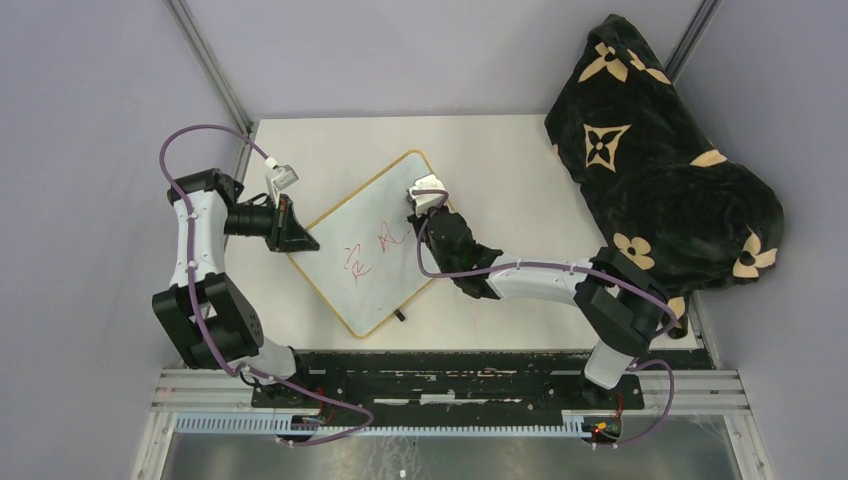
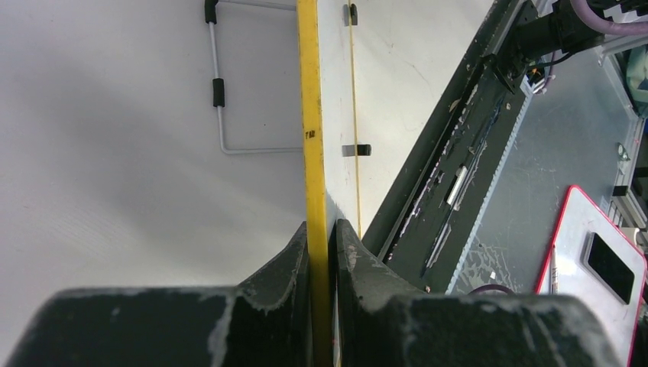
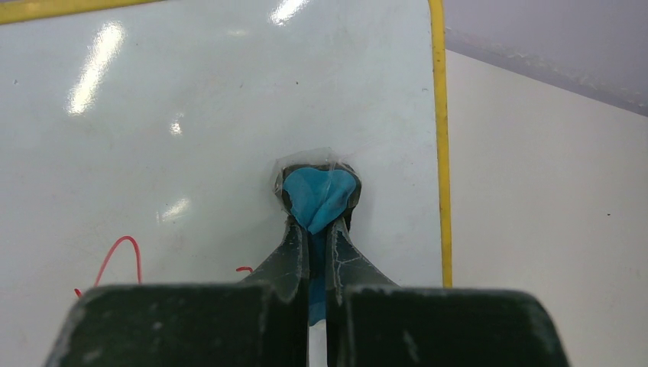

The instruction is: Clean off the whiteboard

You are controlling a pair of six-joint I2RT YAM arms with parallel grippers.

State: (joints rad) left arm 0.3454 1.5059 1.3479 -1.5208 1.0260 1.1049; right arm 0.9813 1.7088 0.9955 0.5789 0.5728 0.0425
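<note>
The whiteboard lies turned like a diamond at the table's middle, yellow-framed, with red handwriting on it. My left gripper is shut on the board's left edge; in the left wrist view its jaws pinch the yellow frame, which runs straight away from them. My right gripper presses a blue cloth against the board's upper right part, shut on it. That cloth bulges past the right gripper onto the white surface, near the frame's right side. Red strokes lie to its left.
A black blanket with beige flower patterns is heaped at the table's back right. The black base rail runs along the near edge. A wire stand shows beside the board's frame. A red-edged flat item lies below the table.
</note>
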